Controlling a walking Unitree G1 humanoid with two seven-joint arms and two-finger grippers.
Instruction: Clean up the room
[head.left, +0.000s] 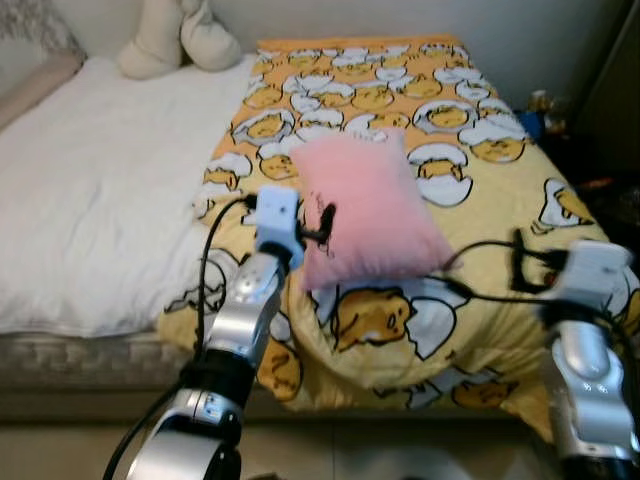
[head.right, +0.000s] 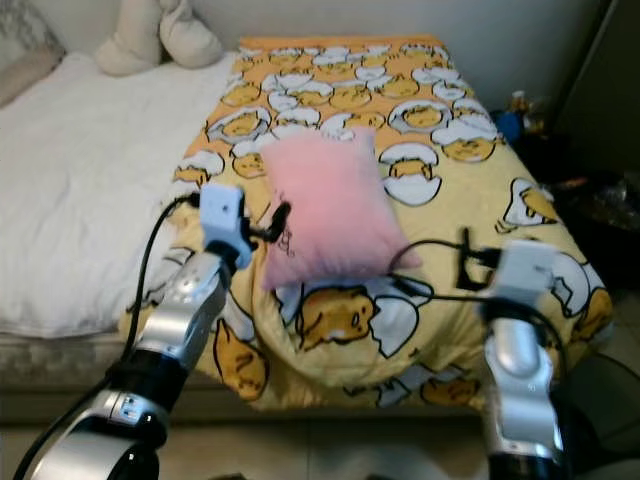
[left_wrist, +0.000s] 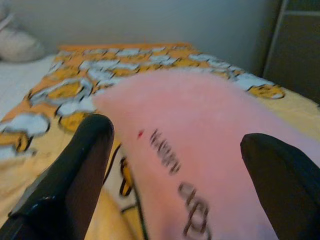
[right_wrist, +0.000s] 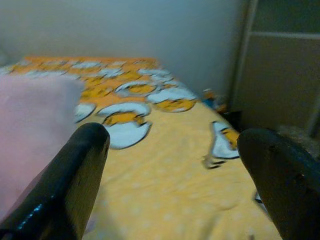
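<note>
The tidy-up looks barely begun: the pink pillow (head.left: 368, 208) lies loose on the yellow duvet (head.left: 480, 200) near the foot of the bed, not yet gripped. Its long axis runs roughly up the bed. The left end effector (left_wrist: 175, 165) is spread apart at its near edge; the right end effector (right_wrist: 175, 170), also apart, hovers beside it.

A bed (head.left: 60, 345) is standing against a pale wall (head.left: 540, 40), carrying a white sheet (head.left: 90, 200), with dark furniture (right_wrist: 282, 75) flanking its right side.
</note>
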